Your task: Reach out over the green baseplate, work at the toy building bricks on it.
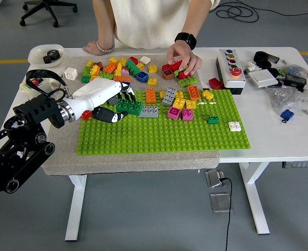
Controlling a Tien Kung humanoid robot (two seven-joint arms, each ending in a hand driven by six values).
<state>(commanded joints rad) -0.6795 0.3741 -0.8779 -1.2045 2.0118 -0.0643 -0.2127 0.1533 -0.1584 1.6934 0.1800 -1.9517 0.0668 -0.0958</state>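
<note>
Reaching in from the left, the left hand (113, 104) grips a dark green brick (129, 107) over the green baseplate (159, 133) on the desk (279, 133), touching a grey brick (149, 111). Farther back, a person's hand (184, 57) rests on the red bricks (175, 67).

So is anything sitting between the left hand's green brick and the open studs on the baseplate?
Little does. The left hand holds the dark green brick over the green baseplate. The grey brick sits right beside it; the studs nearer the camera are bare.
</note>
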